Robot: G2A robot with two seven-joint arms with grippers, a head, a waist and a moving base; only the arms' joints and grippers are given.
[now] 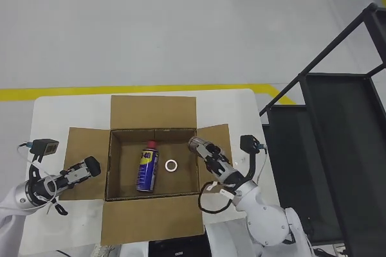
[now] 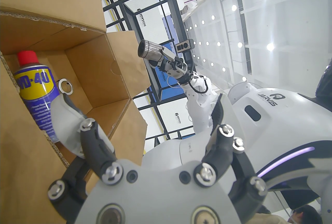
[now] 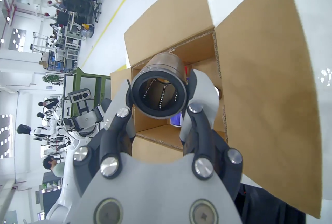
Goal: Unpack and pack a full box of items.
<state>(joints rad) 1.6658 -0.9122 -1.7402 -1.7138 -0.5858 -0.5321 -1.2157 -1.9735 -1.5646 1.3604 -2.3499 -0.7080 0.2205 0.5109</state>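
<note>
Cardboard box (image 1: 153, 112) sits open on the table (image 1: 64, 109) with its flaps spread. Inside the box lie a spray can (image 1: 147, 169) and, just beside it, a metal ring (image 1: 172, 166). The right end effector (image 1: 204, 151) is clamped around a metal cylinder (image 1: 196, 142) above the box's right wall. The left end effector (image 1: 90, 167) hovers over the box's left flap, fingers spread and empty.
</note>
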